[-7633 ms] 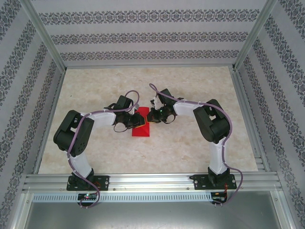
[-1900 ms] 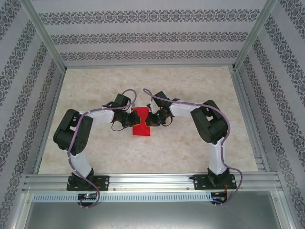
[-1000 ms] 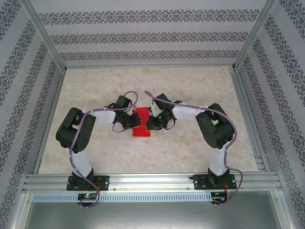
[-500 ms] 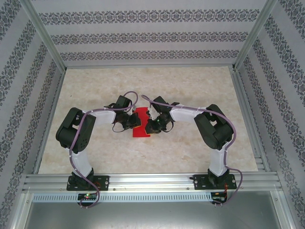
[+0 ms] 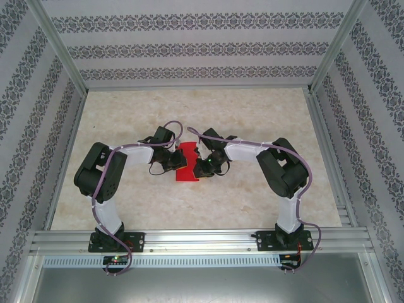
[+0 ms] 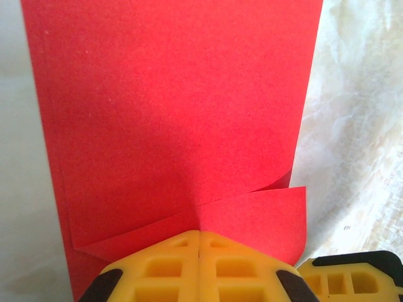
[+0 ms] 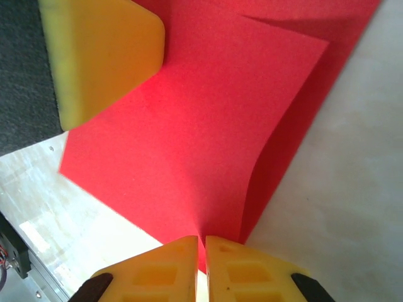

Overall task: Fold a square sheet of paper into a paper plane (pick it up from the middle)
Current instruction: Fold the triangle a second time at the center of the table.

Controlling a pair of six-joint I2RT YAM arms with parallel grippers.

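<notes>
Left fingers tightly closed, right fingers [image 7: 170, 270] slightly open, the grippers are at opposite edges of the red sheet [image 6: 176, 113].

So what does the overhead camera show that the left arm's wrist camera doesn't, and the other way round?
Overhead: the left arm and right arm whole, the patterned walls and the metal frame.
Left wrist: close up, a curled flap of the bright red folded sheet of paper running between the left gripper's shut yellow fingertips.
Shared: that sheet, the left gripper and the pale marbled table.
</notes>
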